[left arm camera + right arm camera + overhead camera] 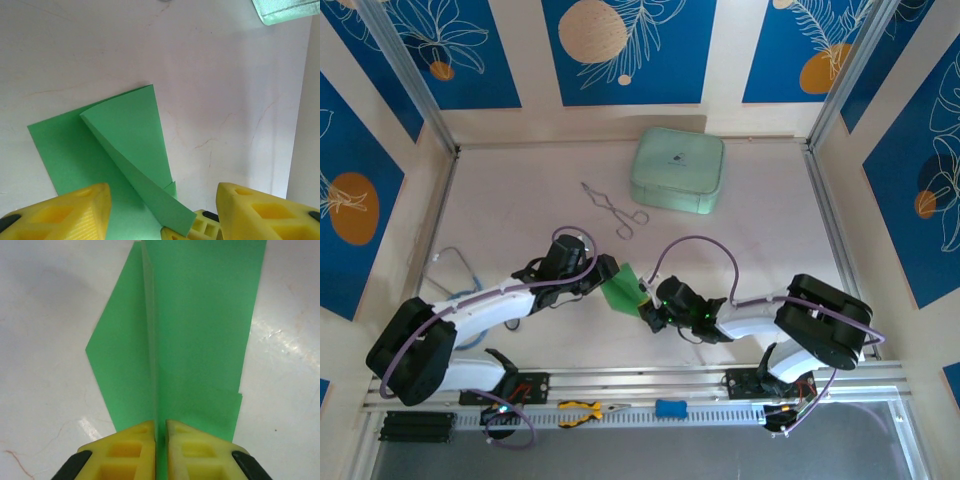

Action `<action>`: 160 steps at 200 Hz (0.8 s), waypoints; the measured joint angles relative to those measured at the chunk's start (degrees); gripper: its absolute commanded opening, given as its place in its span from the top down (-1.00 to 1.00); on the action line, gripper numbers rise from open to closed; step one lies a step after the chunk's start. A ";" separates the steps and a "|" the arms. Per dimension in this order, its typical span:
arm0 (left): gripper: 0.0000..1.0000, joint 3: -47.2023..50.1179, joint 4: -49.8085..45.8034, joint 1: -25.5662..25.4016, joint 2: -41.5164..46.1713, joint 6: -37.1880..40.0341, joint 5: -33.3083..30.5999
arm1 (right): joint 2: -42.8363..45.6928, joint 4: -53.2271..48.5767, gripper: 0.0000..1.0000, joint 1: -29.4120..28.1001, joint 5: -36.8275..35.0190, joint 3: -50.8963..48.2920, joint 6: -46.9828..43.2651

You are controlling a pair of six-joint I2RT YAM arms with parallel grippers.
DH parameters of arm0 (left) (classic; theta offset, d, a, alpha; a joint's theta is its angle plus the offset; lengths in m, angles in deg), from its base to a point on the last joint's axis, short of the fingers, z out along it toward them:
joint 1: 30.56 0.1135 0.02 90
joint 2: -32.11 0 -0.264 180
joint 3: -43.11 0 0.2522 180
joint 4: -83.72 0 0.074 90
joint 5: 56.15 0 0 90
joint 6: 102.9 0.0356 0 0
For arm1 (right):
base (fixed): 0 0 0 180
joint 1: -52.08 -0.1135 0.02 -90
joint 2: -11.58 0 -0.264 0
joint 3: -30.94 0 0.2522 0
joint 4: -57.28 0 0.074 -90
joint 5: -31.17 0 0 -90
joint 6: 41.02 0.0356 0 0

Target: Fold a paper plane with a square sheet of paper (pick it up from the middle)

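The bright green sheet of paper [618,291] lies on the table between the two arms. It is folded, with a raised centre crease and flat flaps on each side [200,330]. My right gripper [160,427] is slightly open around the standing crease at its near end, and its yellow fingers [200,227] show under the lifted fold in the left wrist view. My left gripper [161,194] hovers open over the paper [125,145], one finger above the flat flap and the other above bare table, holding nothing. From above, both grippers [603,272] [645,303] meet at the paper.
A pale mint-green rounded case [678,172] sits at the back of the table, its corner visible [285,10]. Metal tongs [615,210] lie left of it. Pliers [585,410] and a blue block [670,408] rest on the front rail.
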 measured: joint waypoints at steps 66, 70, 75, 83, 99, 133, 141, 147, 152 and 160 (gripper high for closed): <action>-0.08 0.00 0.00 0.00 0.02 0.00 -0.04 | -1.95 -0.07 0.77 0.63 1.90 1.33 1.90; -0.07 0.00 0.00 0.00 0.02 0.00 -0.04 | -1.95 -0.22 0.76 0.74 2.10 1.42 2.01; -0.06 0.00 -0.02 0.00 0.02 -0.02 -0.04 | -1.95 -0.48 0.76 0.92 2.51 1.60 2.32; -0.04 0.00 -0.02 0.00 0.02 -0.02 -0.04 | -1.95 -0.98 0.77 1.40 3.15 1.92 2.75; 0.03 0.00 -0.02 0.00 0.02 0.02 -0.04 | -1.95 -1.81 0.77 2.56 4.94 2.67 3.78; 0.26 0.04 -0.09 0.00 0.02 0.04 -0.07 | -2.01 -3.48 0.79 5.92 10.62 4.26 6.91; 0.30 0.17 -0.04 0.00 0.02 -0.02 -0.09 | -2.21 -3.96 0.79 6.56 12.00 4.79 7.50; 0.34 0.31 -0.07 0.00 0.02 0.07 -0.07 | -2.43 -4.24 0.79 6.93 12.98 5.20 7.93; 0.37 0.50 -0.07 0.00 0.02 -0.04 -0.07 | -2.71 -4.55 0.79 7.30 13.90 5.62 8.39; 0.40 0.81 -0.09 0.00 0.02 0.04 -0.09 | -3.17 -4.87 0.79 7.82 15.21 6.16 8.96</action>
